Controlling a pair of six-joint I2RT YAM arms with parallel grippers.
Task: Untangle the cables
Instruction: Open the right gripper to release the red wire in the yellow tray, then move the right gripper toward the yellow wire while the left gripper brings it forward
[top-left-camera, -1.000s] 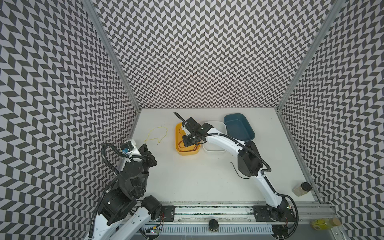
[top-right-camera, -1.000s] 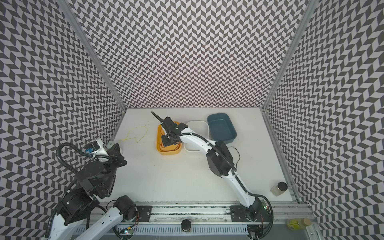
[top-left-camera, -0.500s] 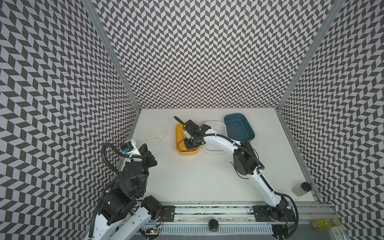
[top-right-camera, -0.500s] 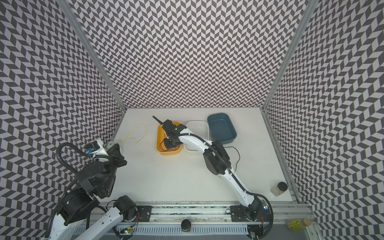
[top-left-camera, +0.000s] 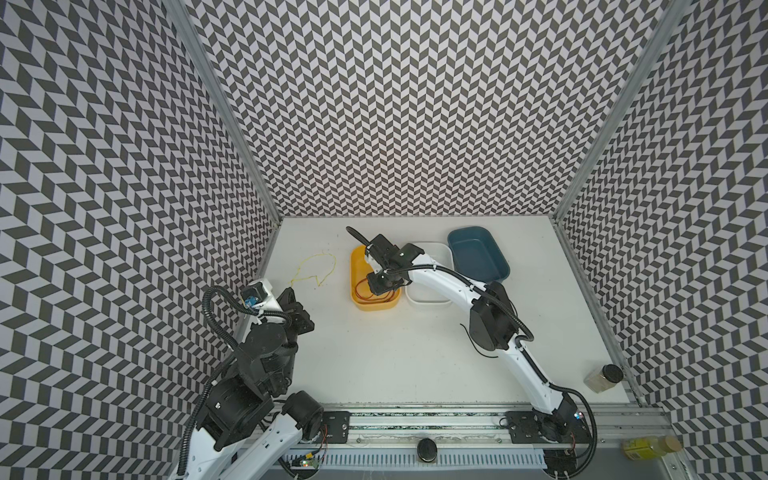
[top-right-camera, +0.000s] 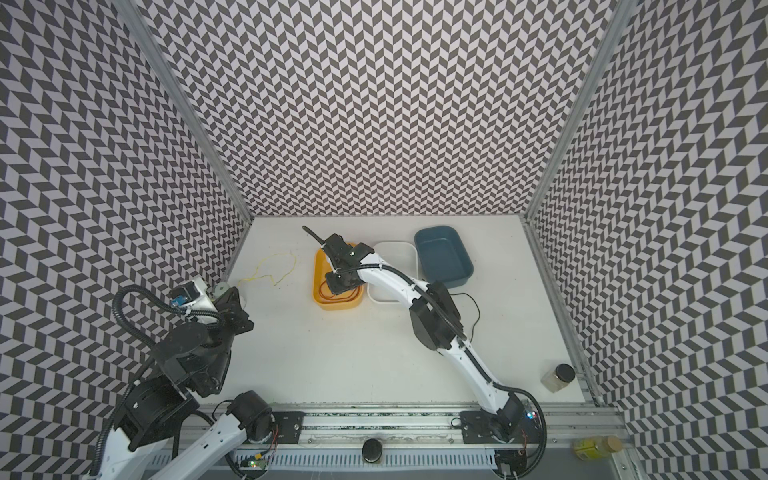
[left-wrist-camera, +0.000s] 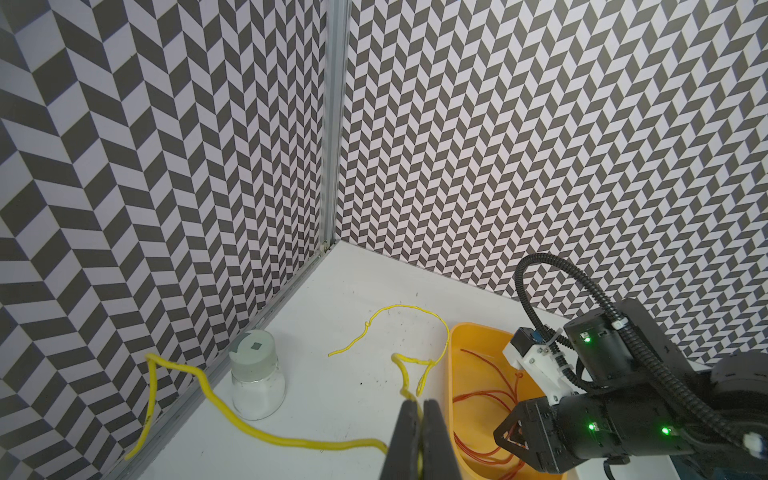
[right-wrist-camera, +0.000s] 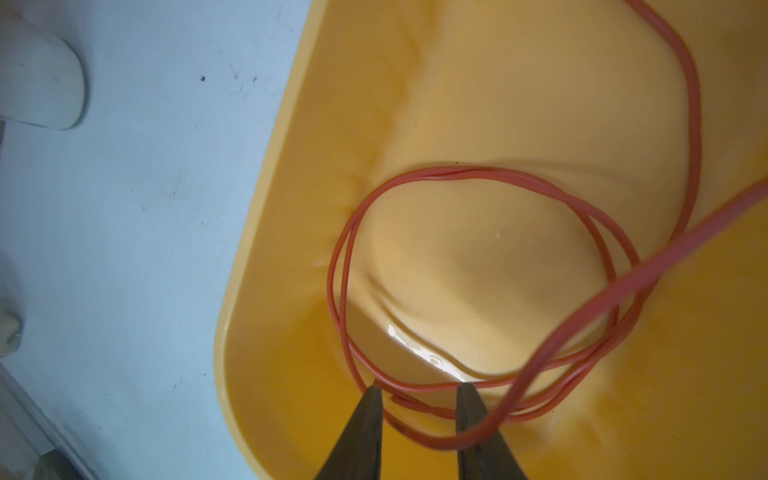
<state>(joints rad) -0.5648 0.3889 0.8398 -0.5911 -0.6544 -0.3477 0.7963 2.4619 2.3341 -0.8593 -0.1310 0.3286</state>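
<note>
Right hand (right-wrist-camera: 419, 386) lowered into yellow tray (top-left-camera: 355, 274), jaws now parted, red cable (right-wrist-camera: 478, 171) let go. Left hand (left-wrist-camera: 419, 403), outside tray, clamped on yellow cable (left-wrist-camera: 249, 430). Next, probably: lift clear without snagging the loop.

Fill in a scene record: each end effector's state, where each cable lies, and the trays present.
Left end effector: shut on the yellow cable, which trails over the table
Right end effector: open, low in the yellow tray
Red cable: coiled in the yellow tray
Black cable: on the table beside the right arm
Other trays: white tray, blue tray
</note>
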